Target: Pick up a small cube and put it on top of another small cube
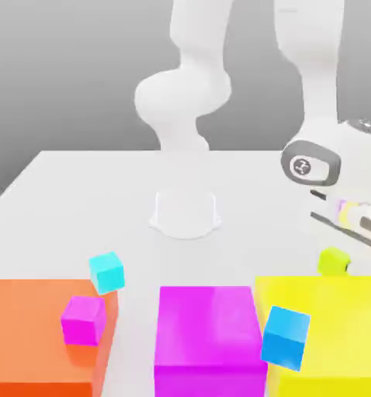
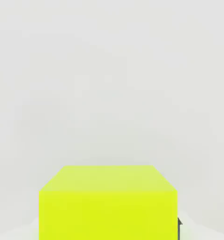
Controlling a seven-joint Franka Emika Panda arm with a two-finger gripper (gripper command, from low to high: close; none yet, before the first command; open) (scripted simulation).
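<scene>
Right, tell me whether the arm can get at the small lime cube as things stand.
Very likely yes: the fingers look closed on the small lime cube, its top is bare, and the large yellow block doesn't seem to hinder them.

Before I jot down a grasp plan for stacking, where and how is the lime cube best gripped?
Probably by two opposite upright side faces, coming from above. The lime cube is small and flat-sided, and the large yellow block sits beside it, so straight down looks safest.

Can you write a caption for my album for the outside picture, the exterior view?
White robot arm above a table, with four small cubes and three big colourful blocks.
</scene>
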